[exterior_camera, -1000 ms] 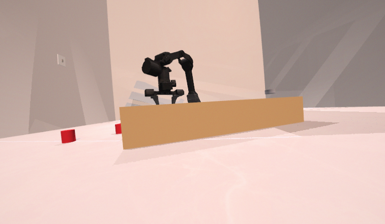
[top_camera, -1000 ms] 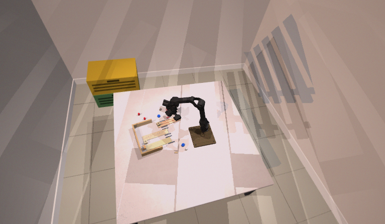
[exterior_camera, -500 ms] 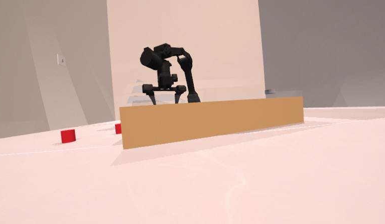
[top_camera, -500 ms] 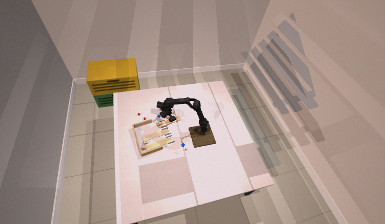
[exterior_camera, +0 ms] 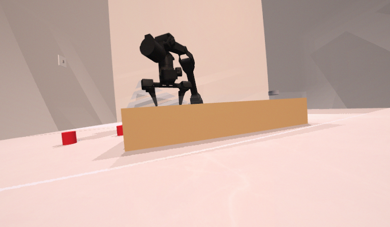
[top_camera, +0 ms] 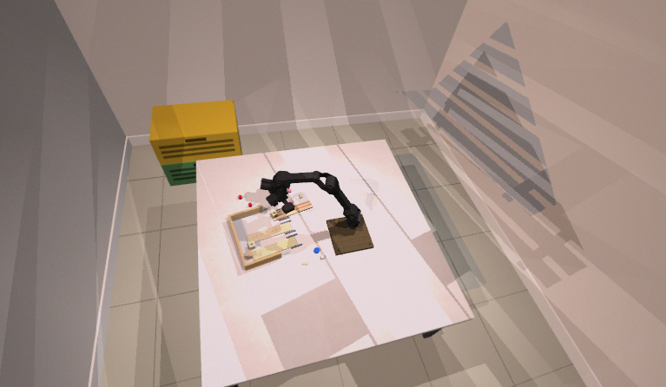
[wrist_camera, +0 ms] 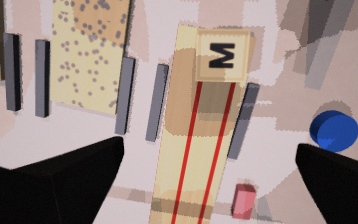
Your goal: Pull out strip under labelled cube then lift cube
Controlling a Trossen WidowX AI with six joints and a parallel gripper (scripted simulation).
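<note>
I see a pale pink tabletop (top_camera: 354,298) on a grey tiled floor (top_camera: 147,269), beige walls striped with slanted shadows, and a yellow-and-green cabinet (top_camera: 194,139) in the upper left corner.

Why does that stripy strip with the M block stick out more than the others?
The red-striped strip lies pulled out past its grey guide bars, unlike the dotted strip beside it. The cube marked M sits on its far end. The hand hovers above, open and holding nothing.

The red-lined strip (wrist_camera: 195,150) looks like pale matt wood, the labelled cube (wrist_camera: 223,55) likewise (lower frame corners: matt black plastic fingers).
</note>
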